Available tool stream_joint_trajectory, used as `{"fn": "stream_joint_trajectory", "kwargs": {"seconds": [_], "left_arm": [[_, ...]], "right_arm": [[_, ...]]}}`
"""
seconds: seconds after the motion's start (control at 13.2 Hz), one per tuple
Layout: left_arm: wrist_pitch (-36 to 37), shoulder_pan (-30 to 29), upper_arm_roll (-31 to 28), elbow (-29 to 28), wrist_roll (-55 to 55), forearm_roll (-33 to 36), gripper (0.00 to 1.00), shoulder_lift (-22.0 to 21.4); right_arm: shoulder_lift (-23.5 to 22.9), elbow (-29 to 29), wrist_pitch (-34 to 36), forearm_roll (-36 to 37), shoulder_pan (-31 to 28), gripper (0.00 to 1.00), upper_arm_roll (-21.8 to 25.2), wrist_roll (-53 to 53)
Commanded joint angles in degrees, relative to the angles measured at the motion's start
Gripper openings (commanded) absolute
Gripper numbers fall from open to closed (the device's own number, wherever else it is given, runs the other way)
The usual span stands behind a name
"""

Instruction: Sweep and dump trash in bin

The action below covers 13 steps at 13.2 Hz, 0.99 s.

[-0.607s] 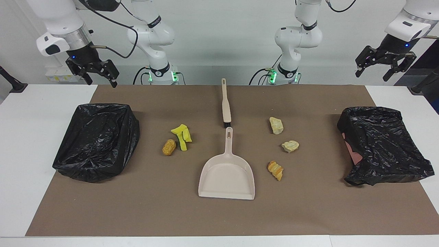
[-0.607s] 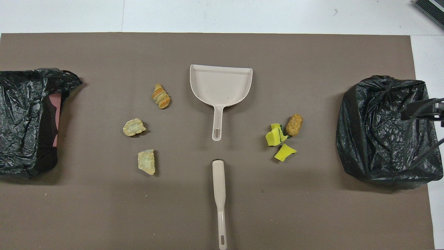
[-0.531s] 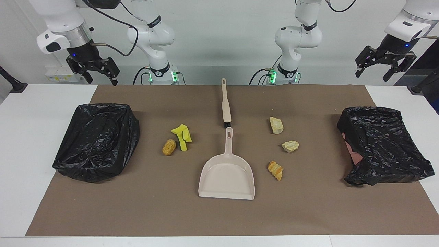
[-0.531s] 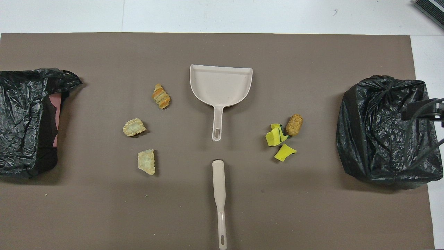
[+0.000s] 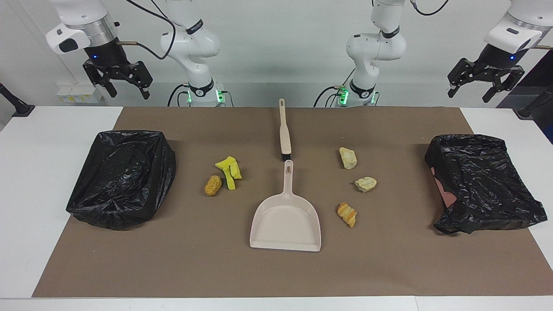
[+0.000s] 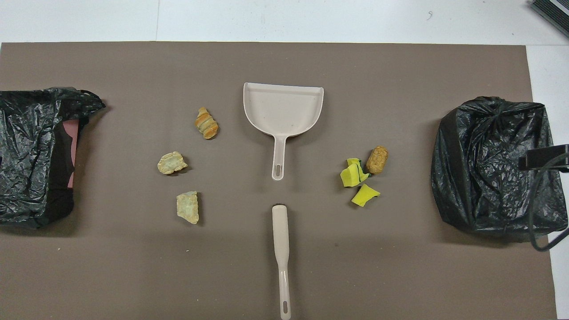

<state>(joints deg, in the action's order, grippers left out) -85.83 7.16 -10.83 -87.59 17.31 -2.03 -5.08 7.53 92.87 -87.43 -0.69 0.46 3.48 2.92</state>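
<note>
The trash lies on the brown mat in two groups. Yellow foam pieces (image 5: 229, 170) (image 6: 354, 174) and an orange-brown nugget (image 5: 212, 185) (image 6: 377, 160) lie toward the right arm's end. Two pale cream chunks (image 5: 348, 157) (image 6: 188, 206) (image 5: 365, 184) (image 6: 172, 162) and an orange-striped chunk (image 5: 347, 214) (image 6: 206, 123) lie toward the left arm's end. A bin lined with a black bag stands at each end (image 5: 123, 177) (image 6: 493, 164) (image 5: 479, 181) (image 6: 31, 155). My right gripper (image 5: 129, 93) hangs open, high over its bin. My left gripper (image 5: 468, 93) waits open, high over its end.
A beige dustpan (image 5: 285, 224) (image 6: 283, 109) lies mid-mat, handle toward the robots. In line with it, nearer the robots, lies a beige brush (image 5: 284, 129) (image 6: 281, 249), black bristles toward the pan. White tabletop (image 5: 43, 142) borders the mat (image 5: 194, 268).
My right gripper has risen a little above its end of the table. The left gripper and everything on the mat are unmoved.
</note>
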Motion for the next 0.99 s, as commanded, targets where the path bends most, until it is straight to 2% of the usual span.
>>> {"fn": "stream_joint_trajectory", "kwargs": {"seconds": [0.0,0.68,0.91], "left_arm": [[-0.12,0.40,0.02,-1.44,-0.08,0.98,1.00,-1.15],[-0.91,0.84,1.68,-1.97,-0.61,0.89,1.00,-1.24],[-1.09,0.84,3.96,-2.58,-1.49,0.71,1.00,-1.51]], "right_arm": [[0.91,1.00,0.60,-0.19,-0.11,1.00,-0.22,-1.78],[1.26,1.26,1.12,-0.19,1.90,1.00,0.39,-1.16],[1.52,1.61,1.21,-0.10,5.33,1.00,3.54,-1.08]]}}
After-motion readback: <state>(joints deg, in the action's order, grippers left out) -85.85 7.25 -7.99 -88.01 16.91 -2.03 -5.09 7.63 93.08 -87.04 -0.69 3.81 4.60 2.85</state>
